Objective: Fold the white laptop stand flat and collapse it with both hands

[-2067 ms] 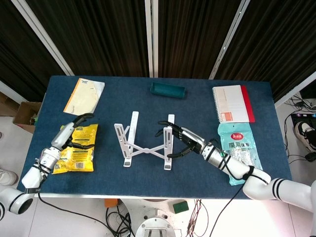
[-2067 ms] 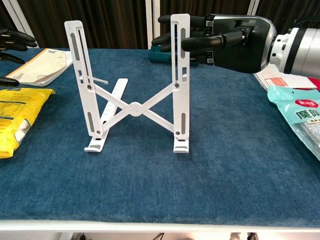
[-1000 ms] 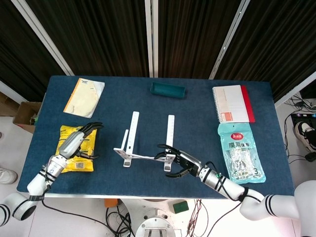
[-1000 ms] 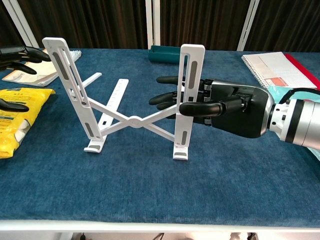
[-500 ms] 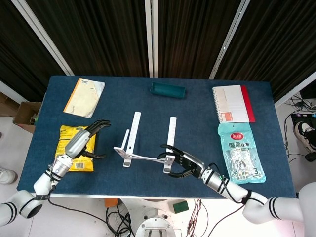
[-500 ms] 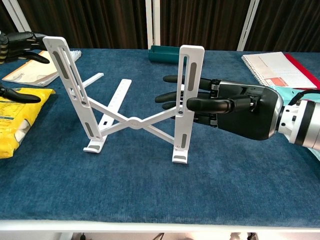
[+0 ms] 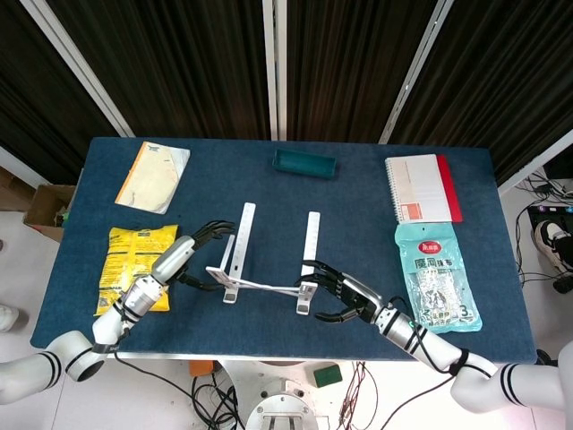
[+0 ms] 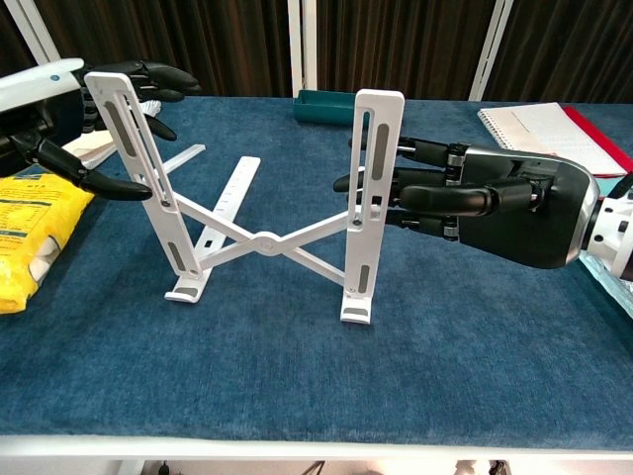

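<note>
The white laptop stand (image 8: 265, 240) stands unfolded on the blue table, its two uprights joined by crossed struts; in the head view the stand (image 7: 269, 287) sits at the table's front centre. My left hand (image 8: 54, 124) is at the left upright, fingers spread, some behind its top and the thumb in front, not closed. My right hand (image 8: 485, 203) reaches in from the right with its fingers apart against the right upright, one fingertip showing past it. From above, the left hand (image 7: 183, 258) and right hand (image 7: 345, 300) flank the stand.
A yellow snack bag (image 7: 134, 260) lies left of the stand, a booklet (image 7: 152, 176) behind it. A teal tray (image 7: 304, 164) sits at the back centre. A spiral notebook (image 7: 421, 188) and a teal packet (image 7: 434, 278) lie on the right.
My left hand has moved right from the yellow bag to the stand's left upright. My right hand has drawn back a little, its thumb no longer across the right upright's front.
</note>
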`<state>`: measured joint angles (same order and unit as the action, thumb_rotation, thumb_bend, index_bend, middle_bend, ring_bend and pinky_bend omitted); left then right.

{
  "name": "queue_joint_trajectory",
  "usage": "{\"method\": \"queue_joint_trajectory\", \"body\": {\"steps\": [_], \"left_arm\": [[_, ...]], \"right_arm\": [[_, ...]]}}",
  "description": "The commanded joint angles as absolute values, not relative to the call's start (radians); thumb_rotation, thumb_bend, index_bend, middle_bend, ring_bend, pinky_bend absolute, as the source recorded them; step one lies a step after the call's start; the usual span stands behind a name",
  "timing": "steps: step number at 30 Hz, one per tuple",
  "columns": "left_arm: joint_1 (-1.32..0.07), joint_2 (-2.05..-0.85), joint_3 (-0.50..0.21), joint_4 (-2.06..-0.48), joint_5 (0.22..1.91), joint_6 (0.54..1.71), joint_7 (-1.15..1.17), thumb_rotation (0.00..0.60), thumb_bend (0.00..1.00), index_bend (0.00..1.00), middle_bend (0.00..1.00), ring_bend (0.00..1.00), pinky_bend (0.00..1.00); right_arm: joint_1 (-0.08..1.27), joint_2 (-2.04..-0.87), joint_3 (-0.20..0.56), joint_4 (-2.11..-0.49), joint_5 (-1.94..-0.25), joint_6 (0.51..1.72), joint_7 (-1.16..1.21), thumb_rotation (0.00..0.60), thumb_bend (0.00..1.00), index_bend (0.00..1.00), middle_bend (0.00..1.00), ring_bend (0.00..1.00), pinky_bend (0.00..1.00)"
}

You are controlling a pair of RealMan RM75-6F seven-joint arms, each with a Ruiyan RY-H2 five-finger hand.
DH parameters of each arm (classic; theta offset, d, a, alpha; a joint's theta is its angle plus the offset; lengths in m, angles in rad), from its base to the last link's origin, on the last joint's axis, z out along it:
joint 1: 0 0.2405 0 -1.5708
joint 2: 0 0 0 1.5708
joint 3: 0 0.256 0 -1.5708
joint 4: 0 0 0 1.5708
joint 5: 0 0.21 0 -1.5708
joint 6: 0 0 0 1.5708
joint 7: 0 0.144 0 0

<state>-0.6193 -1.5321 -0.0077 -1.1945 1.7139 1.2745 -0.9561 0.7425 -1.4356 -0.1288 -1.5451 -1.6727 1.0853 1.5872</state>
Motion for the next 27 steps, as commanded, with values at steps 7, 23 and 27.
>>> {"method": "queue_joint_trajectory", "body": {"steps": [7,23,27], "left_arm": [[-0.639,-1.593,0.005,-1.134,1.717,1.294,-1.023,0.6,0.0,0.15,0.1,0.07,0.32],[-0.638,-1.653,0.039,-1.105,1.704,1.297,-1.092,0.6,0.0,0.16,0.11,0.08,0.37],[-0.631,-1.67,0.059,-1.094,1.7,1.29,-1.143,0.6,0.0,0.16,0.11,0.08,0.38]], "right_arm": [[0.737,-1.433,-0.13,-1.541,-1.673,1.082,1.589,0.6,0.17,0.11,0.28,0.09,0.07],[0.724,-1.407,-0.123,-1.537,-1.683,1.109,1.593,0.6,0.17,0.11,0.28,0.09,0.07],[0.726,-1.375,-0.107,-1.557,-1.685,1.126,1.582,0.6,0.17,0.11,0.28,0.09,0.07]]}}
